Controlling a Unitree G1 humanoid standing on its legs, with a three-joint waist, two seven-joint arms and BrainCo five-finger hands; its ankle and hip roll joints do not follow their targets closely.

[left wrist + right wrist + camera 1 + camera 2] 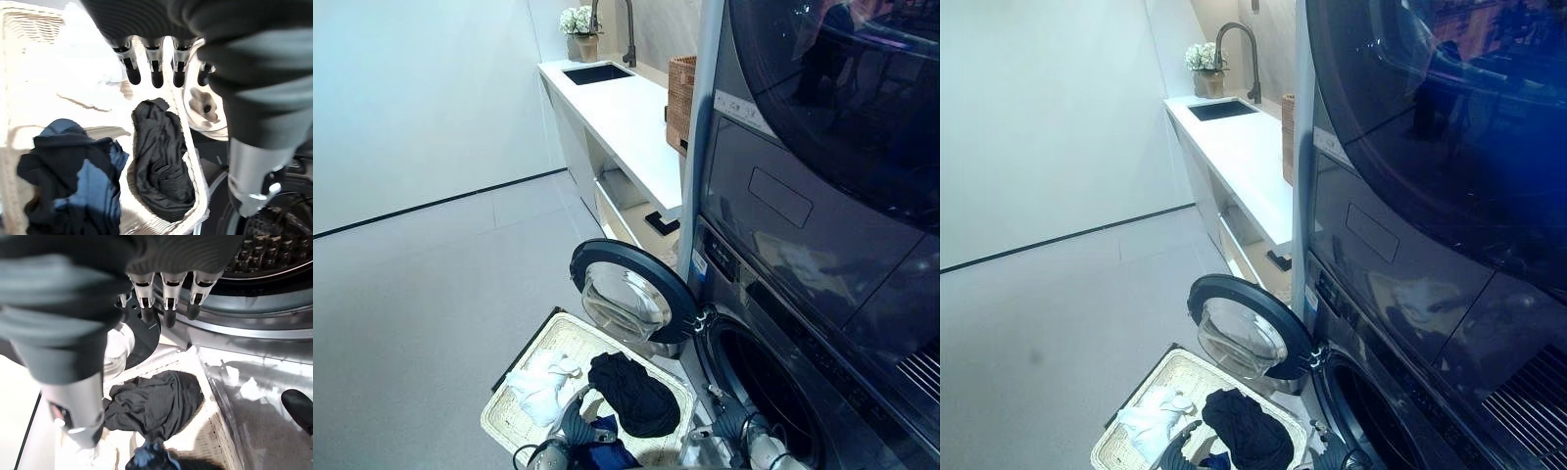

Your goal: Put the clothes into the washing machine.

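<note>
From the left eye view, the dark grey front-loading washing machine stands with its round glass-windowed door swung open, and the pale woven laundry basket sits on the floor just below that door. In it lie a white crumpled garment, a black bunched garment and a dark blue garment.

The right eye view gives the same layout, all three clothes in the basket.

In the left wrist view, the left hand hangs above the basket with fingers straight and empty; the black garment lies below its fingertips, the blue one off to the side.

In the right wrist view, the right hand is likewise open and empty, fingers pointing towards the basket, the black garment beneath.

Judging by this, no clothing has gone in; every piece remains to be loaded.
</note>
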